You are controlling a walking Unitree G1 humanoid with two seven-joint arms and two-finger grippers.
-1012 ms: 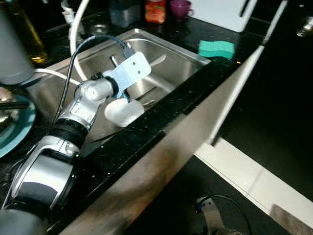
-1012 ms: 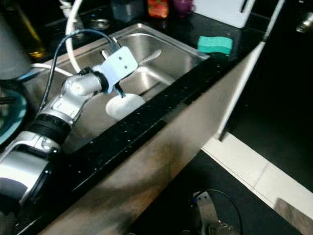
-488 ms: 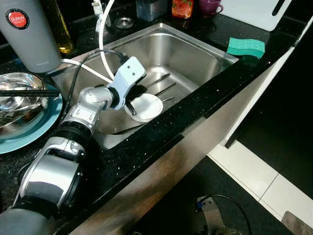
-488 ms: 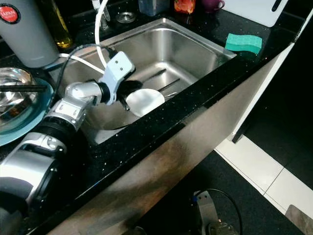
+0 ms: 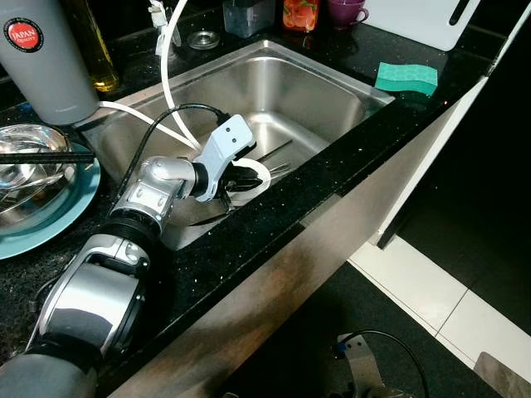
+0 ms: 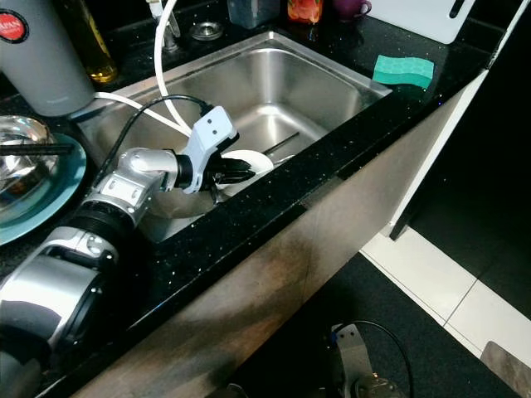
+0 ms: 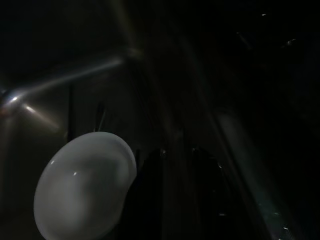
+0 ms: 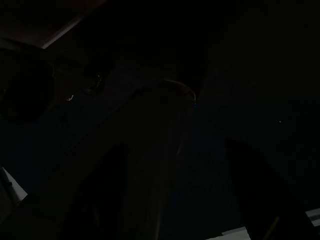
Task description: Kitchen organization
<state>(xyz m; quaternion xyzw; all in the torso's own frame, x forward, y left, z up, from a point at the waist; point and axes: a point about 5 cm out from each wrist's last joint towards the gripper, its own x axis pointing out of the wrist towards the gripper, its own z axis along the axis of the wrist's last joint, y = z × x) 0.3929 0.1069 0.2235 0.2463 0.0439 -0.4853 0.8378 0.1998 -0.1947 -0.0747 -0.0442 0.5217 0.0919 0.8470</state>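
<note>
A white dish [image 5: 262, 172] lies low in the steel sink [image 5: 332, 91], close to its front wall. My left gripper [image 5: 241, 177] reaches down into the sink right over the dish's near edge. In the left wrist view the dish [image 7: 85, 185] lies beside the two dark fingers [image 7: 150, 200], not between them, and a gap shows between the fingers, so the gripper looks open. The right wrist view is nearly black and no detail can be made out.
Thin utensils [image 5: 278, 150] lie on the sink floor. A white hose [image 5: 168, 75] curves over the sink. Left on the black counter are a teal plate [image 5: 50, 225] with a metal bowl [image 5: 25, 170] and a grey canister [image 5: 46, 58]. A green sponge [image 5: 406, 77] lies at right.
The left gripper has come down towards the sink's front wall. The dish lies low, beside the fingers. The camera has shifted slightly.
</note>
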